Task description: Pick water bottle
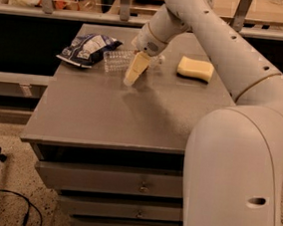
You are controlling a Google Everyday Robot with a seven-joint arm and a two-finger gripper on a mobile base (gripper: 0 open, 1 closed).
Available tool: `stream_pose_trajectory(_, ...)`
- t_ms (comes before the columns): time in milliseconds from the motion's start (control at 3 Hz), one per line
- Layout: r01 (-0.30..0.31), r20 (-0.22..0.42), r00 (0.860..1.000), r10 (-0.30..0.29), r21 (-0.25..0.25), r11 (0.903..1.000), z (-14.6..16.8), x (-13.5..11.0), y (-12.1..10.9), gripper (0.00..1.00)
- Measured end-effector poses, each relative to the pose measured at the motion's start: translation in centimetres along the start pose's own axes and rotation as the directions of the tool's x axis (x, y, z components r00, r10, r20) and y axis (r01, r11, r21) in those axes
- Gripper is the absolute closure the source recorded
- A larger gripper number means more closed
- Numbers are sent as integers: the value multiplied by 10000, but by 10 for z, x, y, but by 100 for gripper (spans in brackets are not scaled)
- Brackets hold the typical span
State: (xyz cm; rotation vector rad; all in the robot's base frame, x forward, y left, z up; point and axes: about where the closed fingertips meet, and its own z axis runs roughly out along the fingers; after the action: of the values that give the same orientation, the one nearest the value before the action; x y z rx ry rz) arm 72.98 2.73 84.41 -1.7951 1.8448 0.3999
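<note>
Far part of the bench (105,121), viewed from its near edge. Water bottle (117,61) lying on its side, long axis roughly left to right, cap end apparently toward the sponge (196,68), body just beside the snack bag (87,49), contact between the two not discernible. Claw (131,78) pointed steeply downward, tip at or just above the bench surface, directly in front of the bottle's middle and partly hiding it. Not gripping the bottle; whether open or closed: cannot be told from this angle. Downward tilt probably chosen to take the ribbed body across its narrow width, a lying bottle offering no upright neck to seize. Arm (228,48) reaching in from the right, between bag and sponge, touching neither. Judged stage: closing in on the bottle, lift not yet begun. Likely hazard: rolling of the light, round bottle toward the bag under uneven contact.
</note>
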Motion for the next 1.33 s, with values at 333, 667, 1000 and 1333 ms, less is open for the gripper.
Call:
stream_pose_trajectory(333, 8, -16, 10000, -8, -13, 10000, 1, 0, 0, 0)
stream_pose_trajectory(667, 10, -20, 10000, -10, -68, 10000, 5, 0, 1, 18)
stream_pose_trajectory(1000, 12, -22, 10000, -13, -116, 9999, 8, 0, 2, 41)
stream_pose_trajectory(1333, 14, -25, 10000, -14, -157, 9999, 11, 0, 2, 65)
